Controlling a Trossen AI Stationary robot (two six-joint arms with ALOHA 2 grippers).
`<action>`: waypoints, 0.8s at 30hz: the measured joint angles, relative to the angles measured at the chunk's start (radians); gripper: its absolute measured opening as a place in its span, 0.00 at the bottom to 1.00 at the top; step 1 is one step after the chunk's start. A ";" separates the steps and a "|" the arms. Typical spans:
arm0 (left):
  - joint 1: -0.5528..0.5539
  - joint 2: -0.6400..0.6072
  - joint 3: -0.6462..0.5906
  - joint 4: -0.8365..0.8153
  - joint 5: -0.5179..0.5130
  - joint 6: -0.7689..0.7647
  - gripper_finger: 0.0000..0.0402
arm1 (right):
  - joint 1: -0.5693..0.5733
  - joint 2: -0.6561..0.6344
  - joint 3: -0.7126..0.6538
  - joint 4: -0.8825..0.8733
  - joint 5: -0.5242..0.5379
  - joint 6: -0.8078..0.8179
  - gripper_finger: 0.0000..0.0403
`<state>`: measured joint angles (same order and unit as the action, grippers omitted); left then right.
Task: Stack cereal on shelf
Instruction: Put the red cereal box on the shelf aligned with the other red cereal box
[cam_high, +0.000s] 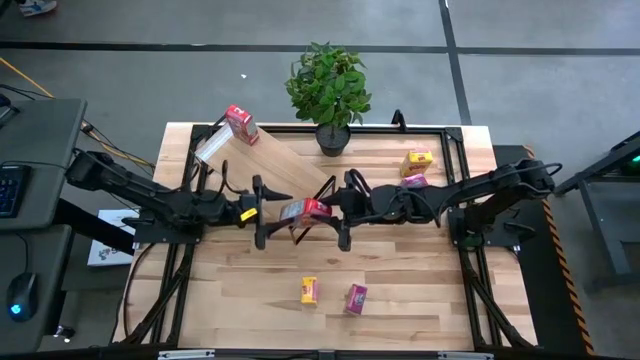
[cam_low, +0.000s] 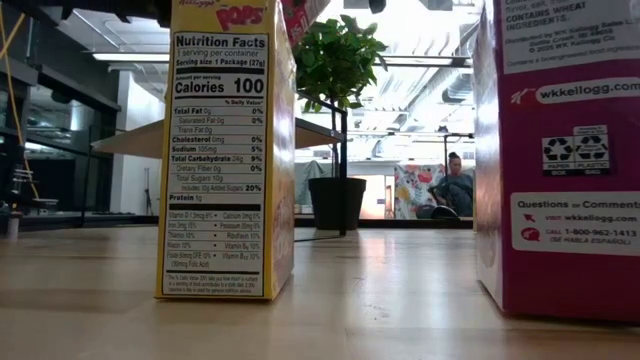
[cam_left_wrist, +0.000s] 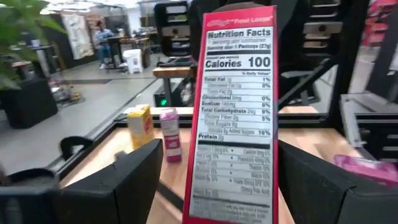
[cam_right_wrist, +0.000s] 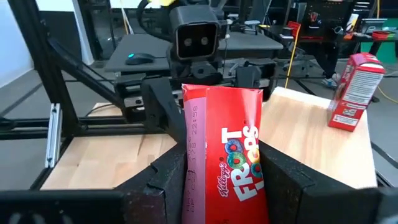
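My right gripper (cam_high: 344, 210) (cam_right_wrist: 224, 186) is shut on a red cereal box (cam_high: 305, 210) above the table's middle, by the shelf's near edge. My left gripper (cam_high: 259, 212) (cam_left_wrist: 217, 174) faces it, open, its fingers wide on either side of the box (cam_left_wrist: 235, 118) without touching it. The shelf (cam_high: 270, 160) is a slanted light-wood board on a black wire frame. A second red box (cam_high: 240, 123) stands at its far top end. A yellow box (cam_high: 309, 290) and a pink one (cam_high: 356, 298) stand on the table near the front. Another yellow (cam_high: 418, 158) and pink (cam_high: 413, 181) pair sits far right. My right gripper pinches the red cereal box at its lower end (cam_right_wrist: 217, 193) between the two fingers (cam_right_wrist: 168, 180). They come level from the table's right. The box is lifted clear of the table and sticks out beyond the fingers toward my left gripper.
A potted plant (cam_high: 330, 90) stands at the table's far edge, beside the shelf. The low view is filled by the near yellow box (cam_low: 215, 150) and pink box (cam_low: 560, 150). A person (cam_low: 455, 185) sits in the room far behind. Bare tabletop (cam_high: 430, 280) lies at the near right.
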<state>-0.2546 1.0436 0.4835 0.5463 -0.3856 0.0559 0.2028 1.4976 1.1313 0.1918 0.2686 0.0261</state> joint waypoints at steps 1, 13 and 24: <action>0.000 0.003 0.000 0.006 0.017 0.000 0.71 | 0.000 0.001 0.000 0.003 0.000 0.000 0.38; 0.001 0.004 0.000 0.043 0.056 0.000 0.58 | 0.000 0.001 0.000 0.026 0.004 0.000 0.38; 0.000 0.004 0.000 0.040 0.055 0.009 0.35 | 0.000 0.001 0.000 0.023 0.011 0.016 0.38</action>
<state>-0.2543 1.0476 0.4835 0.5862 -0.3301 0.0646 0.2028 1.4988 1.1313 0.2152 0.2796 0.0420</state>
